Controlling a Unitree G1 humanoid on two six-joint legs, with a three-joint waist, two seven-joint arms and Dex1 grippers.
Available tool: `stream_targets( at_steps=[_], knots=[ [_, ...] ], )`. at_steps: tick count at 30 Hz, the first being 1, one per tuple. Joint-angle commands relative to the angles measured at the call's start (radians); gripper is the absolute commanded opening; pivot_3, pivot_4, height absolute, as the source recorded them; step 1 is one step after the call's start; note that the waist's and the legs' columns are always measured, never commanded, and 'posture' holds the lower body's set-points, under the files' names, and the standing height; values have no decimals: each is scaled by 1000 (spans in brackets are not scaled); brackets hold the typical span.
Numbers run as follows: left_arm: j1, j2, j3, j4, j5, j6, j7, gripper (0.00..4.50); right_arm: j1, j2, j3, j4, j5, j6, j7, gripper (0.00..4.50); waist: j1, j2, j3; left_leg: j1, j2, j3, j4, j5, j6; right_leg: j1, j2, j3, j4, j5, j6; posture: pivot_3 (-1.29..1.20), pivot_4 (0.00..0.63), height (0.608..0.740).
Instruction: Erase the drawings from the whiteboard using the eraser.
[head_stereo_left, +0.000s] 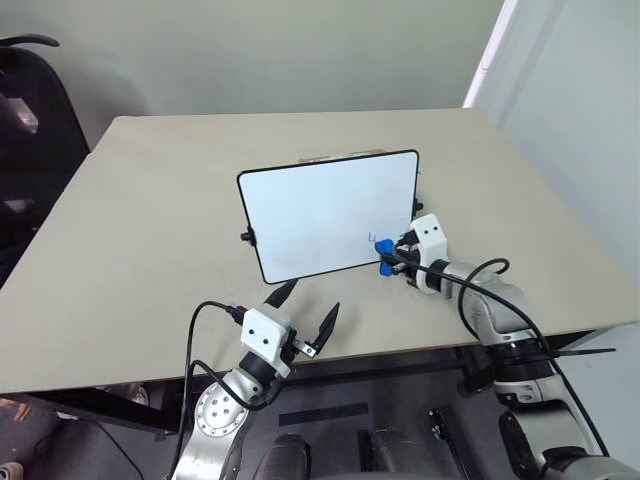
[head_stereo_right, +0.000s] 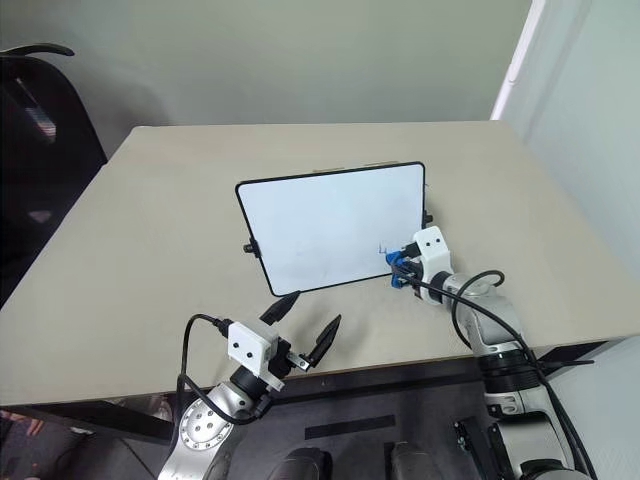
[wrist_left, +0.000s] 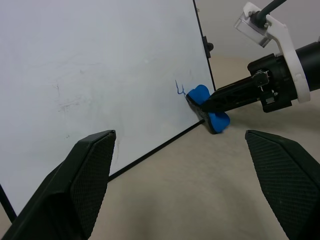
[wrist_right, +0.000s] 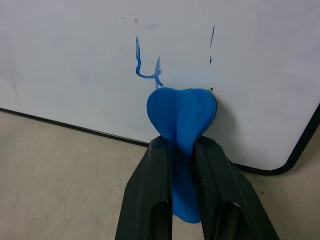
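Note:
The whiteboard (head_stereo_left: 330, 212) stands tilted on the table, black-framed, its face toward me. Near its lower right corner a small remnant of the blue drawings (wrist_right: 147, 67) shows as a few strokes. My right gripper (head_stereo_left: 388, 262) is shut on the blue eraser (wrist_right: 181, 120), squeezing it between both fingers. The eraser's front presses against the board just below the strokes. My left gripper (head_stereo_left: 305, 312) hovers open over the table's near edge, in front of the board's lower left part, with nothing between its fingers (wrist_left: 80, 185).
The beige table (head_stereo_left: 150, 220) extends wide to the left of and behind the board. A dark chair (head_stereo_left: 30, 120) stands off the table's left side. A white panel (head_stereo_left: 570, 110) rises at the right.

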Motion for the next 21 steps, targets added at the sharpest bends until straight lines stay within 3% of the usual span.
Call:
stream_targets(
  at_steps=[1,10,21],
  knots=[
    [-2,1,4,-19,-5,-18,-5,4500,-28,-13,-18,-26,-1,-4,1,581,0,0,0,0,0,0,0,0,0,0,0,0,0,0,0,0,150,730],
    [-3,0,5,-21,-7,-14,-4,4500,-82,-31,-108,-121,72,8,16,581,0,0,1,-2,0,1,0,4,6,0,0,1,0,1,-1,0,150,730],
    [9,-1,3,-34,-5,-14,1,4500,-70,-3,-34,-97,57,47,18,581,-2,-1,-1,0,0,1,0,4,6,0,0,1,-1,2,-3,0,150,730]
  ],
)
